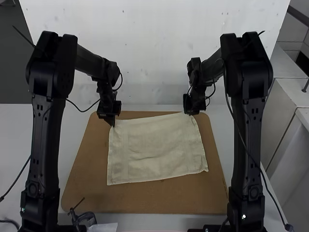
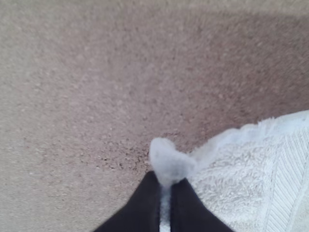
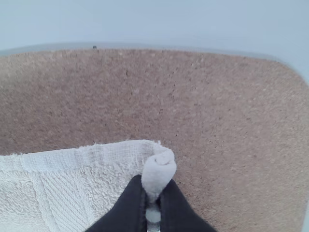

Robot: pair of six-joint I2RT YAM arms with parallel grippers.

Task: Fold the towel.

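Lying spread on brown board (image 1: 145,200): pale, lightly creased towel (image 1: 157,152).

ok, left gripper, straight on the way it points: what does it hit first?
Probably the brown board, just beyond the towel corner pinched in the left gripper. Gap to the board is hard to judge.
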